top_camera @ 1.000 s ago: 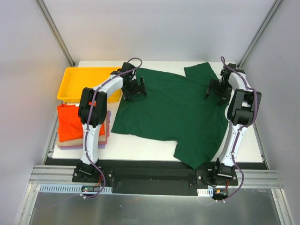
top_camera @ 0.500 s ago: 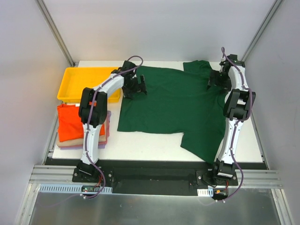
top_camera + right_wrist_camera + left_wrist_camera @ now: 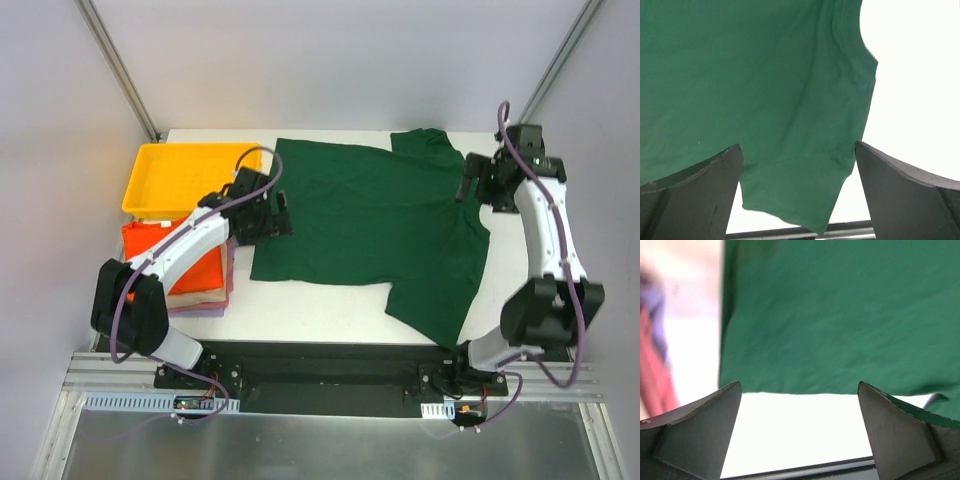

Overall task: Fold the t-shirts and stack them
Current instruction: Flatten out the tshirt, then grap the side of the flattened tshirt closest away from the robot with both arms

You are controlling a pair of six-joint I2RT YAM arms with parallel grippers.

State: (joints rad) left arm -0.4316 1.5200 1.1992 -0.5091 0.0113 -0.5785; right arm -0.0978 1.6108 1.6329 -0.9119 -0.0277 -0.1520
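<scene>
The dark green t-shirt (image 3: 380, 225) lies spread flat on the white table, one sleeve at the back (image 3: 425, 145), the other near the front edge (image 3: 435, 305). My left gripper (image 3: 268, 217) is open and empty at the shirt's left edge; its wrist view shows the green cloth (image 3: 840, 315) ahead of the open fingers. My right gripper (image 3: 478, 185) is open and empty at the shirt's right edge; its view shows a sleeve (image 3: 800, 195) between the fingers. Folded orange (image 3: 150, 255), beige (image 3: 195, 295) and pink-lilac (image 3: 205, 311) shirts are stacked at the left.
A yellow plastic tray (image 3: 175, 178) stands at the back left, behind the stack. The table's front edge and a black rail (image 3: 330, 350) run below the shirt. Grey walls enclose the table on three sides.
Both grippers have let go of the green shirt and drawn outward. The left arm has swung low toward the stack, the right arm out to the right. The shirt now lies flatter.
</scene>
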